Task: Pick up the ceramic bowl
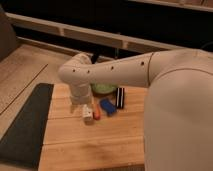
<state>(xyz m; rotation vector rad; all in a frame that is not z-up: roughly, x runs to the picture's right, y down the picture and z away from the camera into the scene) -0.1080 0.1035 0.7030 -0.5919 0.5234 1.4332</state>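
The ceramic bowl [103, 88] is a shallow green bowl at the far side of the wooden table [90, 142]. Only part of it shows, because my pale arm [115, 70] crosses just above it. The arm reaches in from the right, bends at an elbow and drops to the gripper [87, 112]. The gripper hangs low over the table, to the near left of the bowl and apart from it. It holds nothing that I can make out.
A blue object [107, 106], a black-and-white object [120, 97] and a small orange object [97, 114] lie close by, in front of the bowl. A dark mat [25, 125] borders the table's left side. A rail [75, 34] runs behind it.
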